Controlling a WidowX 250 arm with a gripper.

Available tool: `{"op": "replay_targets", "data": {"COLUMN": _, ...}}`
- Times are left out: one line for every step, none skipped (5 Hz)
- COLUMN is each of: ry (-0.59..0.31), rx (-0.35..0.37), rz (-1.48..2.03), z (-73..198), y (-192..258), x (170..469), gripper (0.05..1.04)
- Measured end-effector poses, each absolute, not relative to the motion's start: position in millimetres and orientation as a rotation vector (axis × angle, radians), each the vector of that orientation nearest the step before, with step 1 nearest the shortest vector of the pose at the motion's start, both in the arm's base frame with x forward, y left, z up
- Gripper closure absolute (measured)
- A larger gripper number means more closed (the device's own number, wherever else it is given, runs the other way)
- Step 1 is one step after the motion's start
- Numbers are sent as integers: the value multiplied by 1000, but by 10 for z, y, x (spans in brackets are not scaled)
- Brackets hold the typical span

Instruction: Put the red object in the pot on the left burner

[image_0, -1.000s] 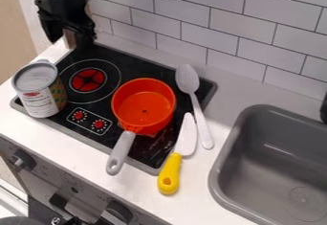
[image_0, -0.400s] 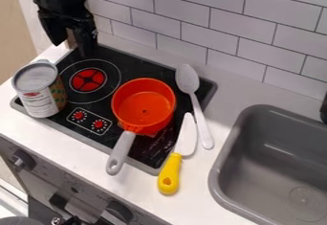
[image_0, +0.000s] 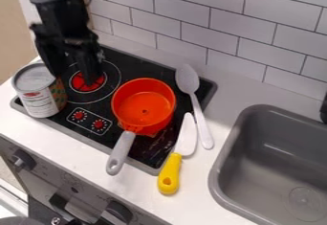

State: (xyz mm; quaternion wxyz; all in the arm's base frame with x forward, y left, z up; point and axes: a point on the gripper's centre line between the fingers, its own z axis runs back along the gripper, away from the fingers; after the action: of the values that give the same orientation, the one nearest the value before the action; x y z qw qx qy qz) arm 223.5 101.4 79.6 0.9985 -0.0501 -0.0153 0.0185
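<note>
My gripper (image_0: 75,72) hangs at the upper left of the view over the back of the left burner (image_0: 83,90), its two fingers spread with nothing visible between them. The nearer finger partly covers the burner's red centre. An orange-red pot (image_0: 144,105) with a grey handle (image_0: 121,153) stands on the right side of the black stove top, to the right of the gripper and apart from it. Its inside looks bare, and its handle points toward the front edge.
A tin can (image_0: 39,95) stands at the stove's left edge, close to the gripper. A grey spoon (image_0: 188,80) and a yellow-handled spatula (image_0: 170,174) lie right of the pot. Farther right is the grey sink (image_0: 220,171); a tiled wall (image_0: 211,23) runs behind.
The arm has come forward from the back left corner, bringing the gripper over the left burner. The pot, can, spoon and spatula have stayed in place.
</note>
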Motion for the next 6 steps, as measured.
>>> {"op": "replay_targets", "data": {"ry": 30, "rx": -176, "rz": 15, "z": 674, "y": 747, "x": 2073, "gripper": 84}}
{"op": "replay_targets", "data": {"ry": 31, "rx": -196, "rz": 28, "z": 609, "y": 579, "x": 2074, "gripper": 84}}
{"op": "replay_targets", "data": {"ry": 9, "rx": -189, "rz": 64, "z": 427, "y": 399, "x": 2034, "gripper": 84}}
{"op": "replay_targets", "data": {"ry": -8, "rx": -133, "rz": 73, "z": 362, "y": 306, "x": 2082, "gripper": 84}}
{"op": "replay_targets", "data": {"ry": -4, "rx": -87, "rz": 78, "z": 262, "y": 250, "x": 2095, "gripper": 84}}
{"op": "replay_targets", "data": {"ry": 16, "rx": -57, "rz": 93, "z": 135, "y": 225, "x": 2110, "gripper": 84}}
